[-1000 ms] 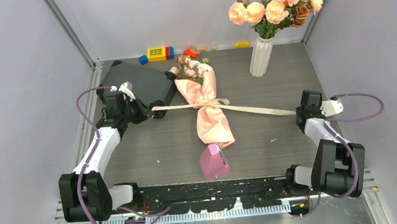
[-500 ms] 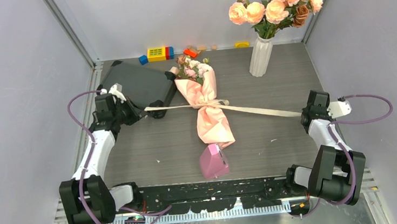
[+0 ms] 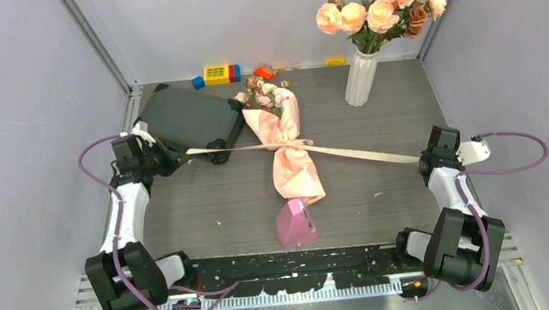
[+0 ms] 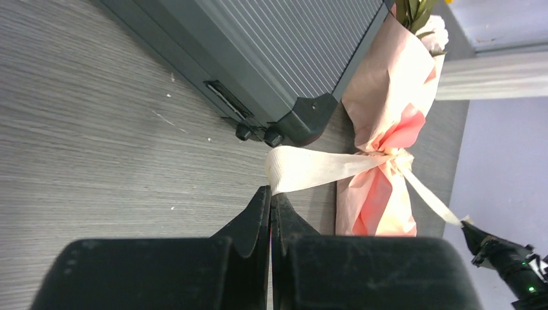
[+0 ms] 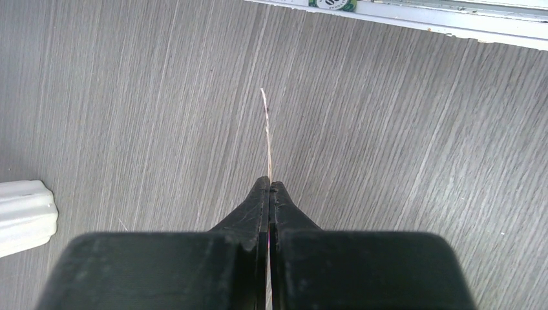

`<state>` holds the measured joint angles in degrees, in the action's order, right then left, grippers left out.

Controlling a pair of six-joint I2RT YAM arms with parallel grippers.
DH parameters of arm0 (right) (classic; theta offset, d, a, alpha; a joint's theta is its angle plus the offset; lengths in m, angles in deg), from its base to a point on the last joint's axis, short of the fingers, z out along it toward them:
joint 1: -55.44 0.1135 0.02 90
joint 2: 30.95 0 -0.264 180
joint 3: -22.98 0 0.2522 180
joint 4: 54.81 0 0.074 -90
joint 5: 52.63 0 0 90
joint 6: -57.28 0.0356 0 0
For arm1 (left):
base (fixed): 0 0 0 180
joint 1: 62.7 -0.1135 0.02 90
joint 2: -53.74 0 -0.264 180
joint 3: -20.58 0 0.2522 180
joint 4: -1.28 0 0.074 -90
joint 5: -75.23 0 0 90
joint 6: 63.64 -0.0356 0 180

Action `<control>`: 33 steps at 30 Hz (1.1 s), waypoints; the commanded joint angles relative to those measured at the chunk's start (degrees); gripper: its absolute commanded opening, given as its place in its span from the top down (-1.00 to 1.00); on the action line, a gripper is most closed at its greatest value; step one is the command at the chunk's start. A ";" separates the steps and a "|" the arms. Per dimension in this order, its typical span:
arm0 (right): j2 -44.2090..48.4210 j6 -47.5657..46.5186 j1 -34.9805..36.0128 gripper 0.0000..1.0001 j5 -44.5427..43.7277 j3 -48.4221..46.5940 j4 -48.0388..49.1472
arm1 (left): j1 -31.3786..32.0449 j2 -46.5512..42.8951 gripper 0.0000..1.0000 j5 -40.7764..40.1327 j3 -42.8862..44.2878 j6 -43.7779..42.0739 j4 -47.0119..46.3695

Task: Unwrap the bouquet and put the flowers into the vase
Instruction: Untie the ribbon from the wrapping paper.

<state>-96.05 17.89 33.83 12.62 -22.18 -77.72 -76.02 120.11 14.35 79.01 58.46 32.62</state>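
The bouquet (image 3: 287, 154) lies mid-table, flower heads toward the far side and stem end toward the near edge. Untying it is the step in hand.

The left gripper (image 4: 270, 194) is clenched flat on one tail of the ribbon (image 3: 365, 153) at the far left, just beside the dark case (image 3: 191, 116). The right gripper (image 5: 269, 186) is clenched on the other tail at the right, where the ribbon shows edge-on as a thin line running out from its tips. From both grips the ribbon runs taut to the knot (image 3: 289, 147) at the waist of the pink wrapping. Only a small remnant of a bow loop shows there, at the right of the knot, so I judge the bow is nearly drawn out but the tie is not yet free.

To do this well, pull outward along the ribbon's own line, low over the table and evenly on both sides. An uneven pull would likely drag or swing the light bundle instead of loosening the knot. The left tail passes close to the case's near corner and should be kept from catching there.

The flowers (image 3: 268, 93) peek from the far end of the wrap. The vase (image 3: 362, 80) stands far right, well apart, already holding a peach rose cluster (image 3: 378, 7). A pink wedge (image 3: 295, 224) sits just beside the stem end; whether they touch I cannot tell.
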 commanded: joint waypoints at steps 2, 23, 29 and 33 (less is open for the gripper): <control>1.64 -1.17 -0.80 0.99 -2.14 -1.92 0.23 | -4.85 -1.60 1.00 5.03 0.77 1.61 0.75; -0.30 -2.97 -2.78 1.00 -2.94 -5.80 -0.78 | -16.90 -1.80 1.00 5.01 3.30 -0.86 4.39; -1.28 -2.83 -3.31 1.00 -4.03 -8.82 -2.15 | -19.60 -2.62 1.00 2.89 3.10 -0.16 4.45; -1.63 -2.44 -4.02 1.00 -3.91 -10.37 -2.65 | -20.84 -3.25 1.00 1.40 3.55 0.87 3.62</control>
<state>-97.34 15.47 30.79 11.37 -29.37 -80.54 -95.36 118.88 17.68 80.32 57.96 37.87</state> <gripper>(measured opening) 0.020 0.008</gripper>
